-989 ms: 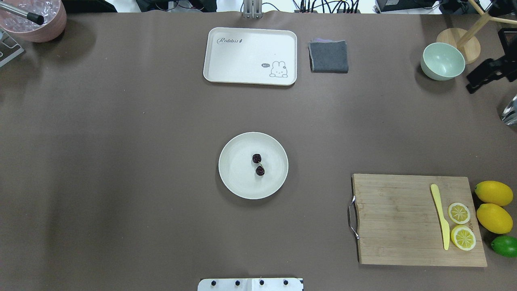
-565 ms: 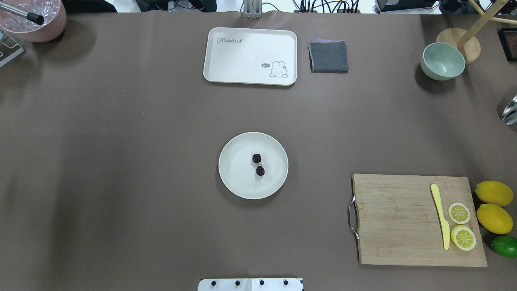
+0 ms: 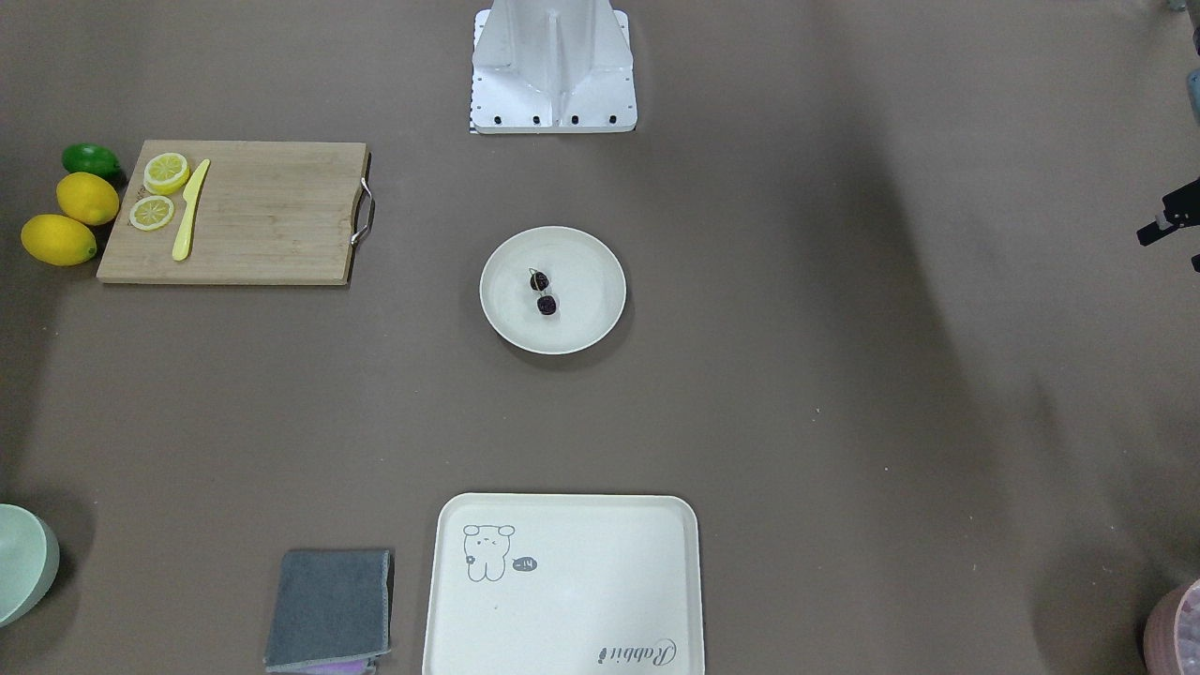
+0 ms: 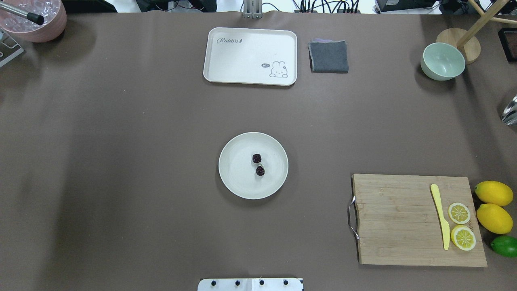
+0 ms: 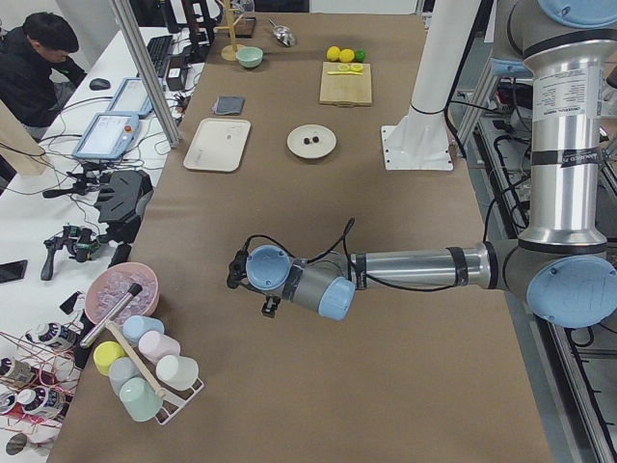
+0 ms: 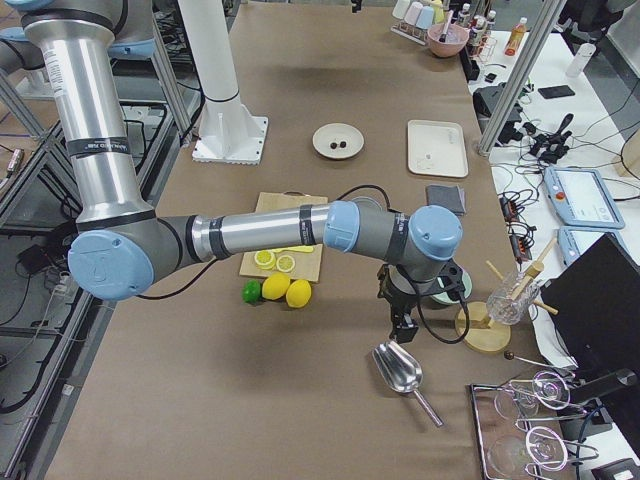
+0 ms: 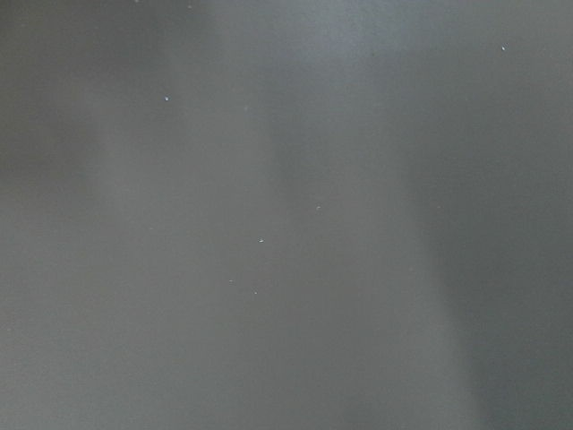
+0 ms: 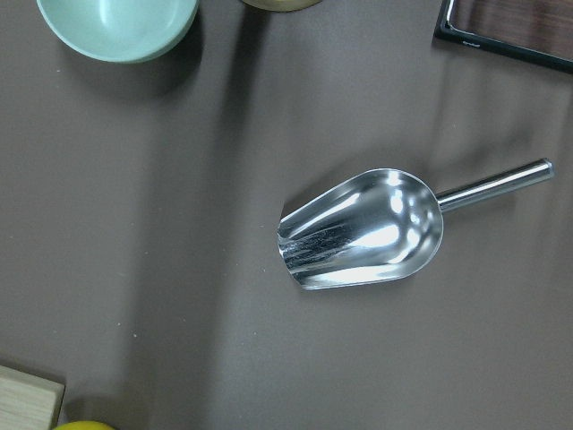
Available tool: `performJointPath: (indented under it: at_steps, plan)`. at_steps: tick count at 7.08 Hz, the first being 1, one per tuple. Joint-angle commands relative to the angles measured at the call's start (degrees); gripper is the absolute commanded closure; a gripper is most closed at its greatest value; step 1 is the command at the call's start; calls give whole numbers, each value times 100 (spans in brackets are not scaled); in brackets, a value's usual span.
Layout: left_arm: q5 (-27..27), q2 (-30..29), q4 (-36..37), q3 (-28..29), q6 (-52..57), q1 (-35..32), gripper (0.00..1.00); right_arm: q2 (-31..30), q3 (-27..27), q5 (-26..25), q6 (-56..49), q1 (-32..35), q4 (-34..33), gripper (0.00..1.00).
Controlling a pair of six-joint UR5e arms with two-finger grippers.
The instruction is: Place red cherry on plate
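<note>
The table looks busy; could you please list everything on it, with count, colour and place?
red cherry: one joined pair, dark maroon, on the plate
plate: one, cream-white, table centre
tray: one, cream, far centre
cloth: one, grey, beside the tray
bowl: one, pale green, far right
cutting board: one, wooden, near right
knife: one, yellow, on the board
lemon slices: two, yellow, on the board
lemons: two, yellow, beside the board
lime: one, green, beside the lemons
scoop: one, silver, right end
ice tub: one, pink, far left corner
left gripper: black, over bare table, left end; jaws unclear
right gripper: black, over the scoop; jaws unclear
</note>
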Motion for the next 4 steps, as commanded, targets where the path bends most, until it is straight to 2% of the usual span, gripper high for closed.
performJointPath:
  at_steps: [1, 2, 3, 4]
  plan:
    - [23, -23, 37, -5, -39, 69, 2, -46, 3, 134, 146, 30, 70, 0]
    - [23, -215, 421, -30, -39, 61, 2, -176, 21, 203, 278, 30, 87, 0]
    - [75, -513, 1129, -57, -39, 26, 2, -387, 204, 482, 296, 48, 79, 0]
    - [363, -742, 1632, -101, -13, -44, 2, -693, 615, 511, 401, 48, 79, 0]
